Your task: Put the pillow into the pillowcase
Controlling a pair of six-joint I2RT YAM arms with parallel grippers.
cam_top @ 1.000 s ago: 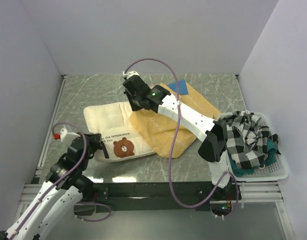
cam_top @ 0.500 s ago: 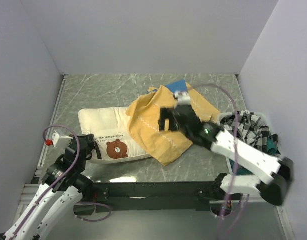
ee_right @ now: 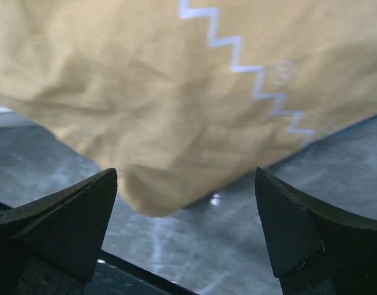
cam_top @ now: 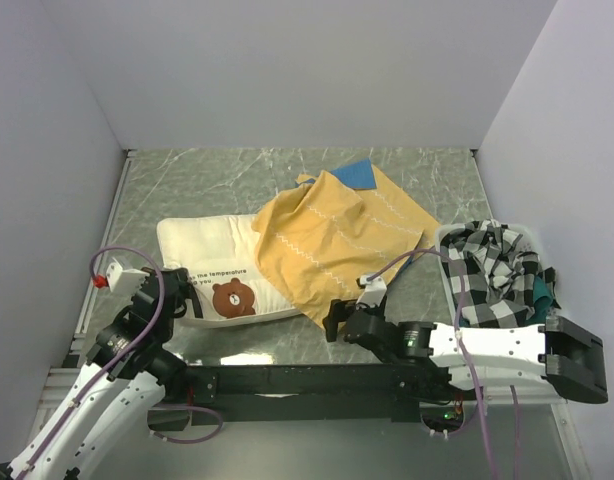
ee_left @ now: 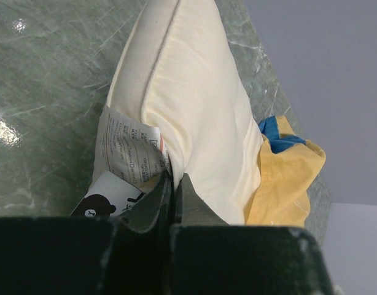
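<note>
The cream pillow (cam_top: 202,250) lies left of centre, its bear print (cam_top: 235,297) facing up near the front. My left gripper (cam_top: 190,296) is shut on the pillow's near-left corner. In the left wrist view its jaws (ee_left: 173,184) pinch the pillow (ee_left: 188,98) at the seam beside a care label (ee_left: 130,150). The mustard pillowcase (cam_top: 337,235) with zigzag stripes drapes over the pillow's right end, a blue corner (cam_top: 355,172) showing at the back. My right gripper (cam_top: 330,322) hovers open and low at the front, just short of the pillowcase's near corner (ee_right: 176,92), holding nothing (ee_right: 185,196).
A white basket (cam_top: 517,352) stands at the right edge, piled with a black-and-white checked cloth (cam_top: 492,270). Walls close in the left, back and right sides. The right arm lies along the table's front edge.
My right gripper opened and let go of the pillowcase, then swung from the back down to the front edge. The pillowcase settled over the pillow's right end. The left gripper stayed shut on the pillow.
</note>
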